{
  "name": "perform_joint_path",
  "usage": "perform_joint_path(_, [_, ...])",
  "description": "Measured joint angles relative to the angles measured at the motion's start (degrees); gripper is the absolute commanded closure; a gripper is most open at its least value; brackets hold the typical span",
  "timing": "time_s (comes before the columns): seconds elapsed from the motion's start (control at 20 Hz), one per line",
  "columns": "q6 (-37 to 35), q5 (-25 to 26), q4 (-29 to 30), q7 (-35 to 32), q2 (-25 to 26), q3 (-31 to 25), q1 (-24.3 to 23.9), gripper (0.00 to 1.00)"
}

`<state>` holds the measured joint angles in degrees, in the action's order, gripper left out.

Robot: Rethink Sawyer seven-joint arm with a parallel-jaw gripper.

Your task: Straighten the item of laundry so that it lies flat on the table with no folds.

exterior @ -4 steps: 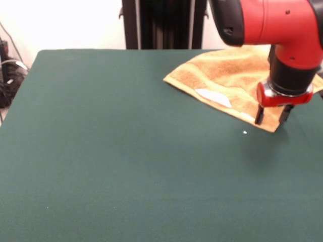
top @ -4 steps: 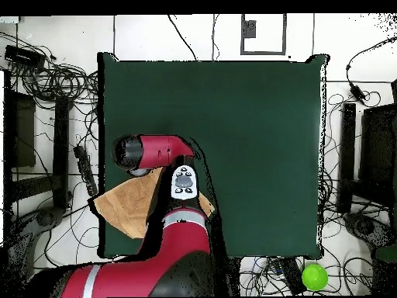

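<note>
Worktop (exterior @ -4 steps: pixel 126 166): big dark green felt surface, mostly bare. Plenty of free area toward the centre to spread into.

Arm (exterior @ -4 steps: pixel 267 20): red Sawyer link comes in from the upper right of the front view, wrist pointing straight down. In the overhead view it covers much of the towel, so the full outline can't be read there.

Towel (exterior @ -4 steps: pixel 222 75): orange-tan terry, bunched at one corner of the worktop near the robot's side. In the overhead view one part (top @ -4 steps: pixel 124 206) appears to hang past the worktop edge. It is folded over itself, the upper layer running diagonally, with a white label (exterior @ -4 steps: pixel 213 97) face up near the front hem. Not flat yet.

Gripper (exterior @ -4 steps: pixel 272 115): two dark fingers pointing down at the towel's near corner, one over the cloth, one just off its edge. The fingers stand wide apart with a visible gap and nothing between them. Can't tell whether the tips touch the cloth.

Judgement: that placement fits a corner pinch, since the corner is the free end of the fold; dragging it toward open worktop should unroll the layer. Risk: grabbing both layers and sliding the whole towel.
</note>
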<state>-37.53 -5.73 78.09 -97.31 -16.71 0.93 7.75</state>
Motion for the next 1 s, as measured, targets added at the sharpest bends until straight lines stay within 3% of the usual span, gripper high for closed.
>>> perform_joint_path(0.45, [-3.69,-0.43,-2.71,0.00,1.26,0.89,0.61,0.00])
perform_joint_path(0.5, [-5.06,-0.37,-3.74,0.01,1.80,1.41,0.56,1.00])
perform_joint_path(1.0, [-6.96,-1.02,-5.39,0.01,2.71,2.71,0.72,1.00])
